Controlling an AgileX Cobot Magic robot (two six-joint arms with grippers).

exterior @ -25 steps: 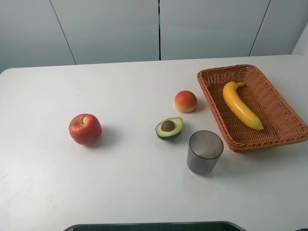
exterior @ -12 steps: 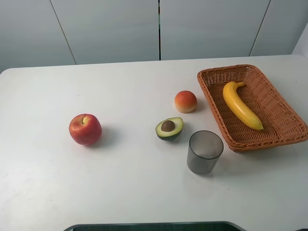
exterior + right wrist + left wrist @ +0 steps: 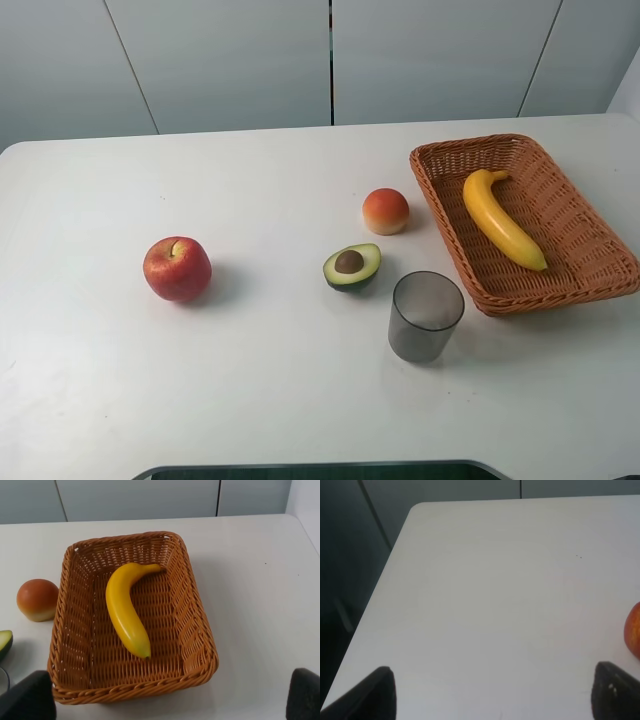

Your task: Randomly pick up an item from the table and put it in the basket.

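Large flat white tabletop (image 3: pixel 250 380) fills the high view. Rectangular woven orange-brown wicker basket (image 3: pixel 440 215) sits at right of frame, upper half. Long curved yellow banana (image 3: pixel 500 220) lies inside it on the weave, stem toward the far wall, tip toward the near right corner; not touching the rim as far as I can tell.

Still on the table: grey translucent cup (image 3: pixel 426 315) just beside the basket's near left corner; red apple (image 3: pixel 177 268) well apart at left of centre; halved green avocado (image 3: pixel 352 266) near centre; small round orange-red fruit (image 3: pixel 385 211) just beside the basket's left wall.

Neither arm shows in the high view. Left gripper (image 3: pixel 492 692): fingertips at the two lower corners of its wrist view, spread wide, empty, over bare table with the apple at the right edge. Right gripper (image 3: pixel 172 692): likewise spread and empty, short of the basket.

Judgement: placement looks done. Good practice now: keep both arms high and clear, and avoid nudging cup or basket.
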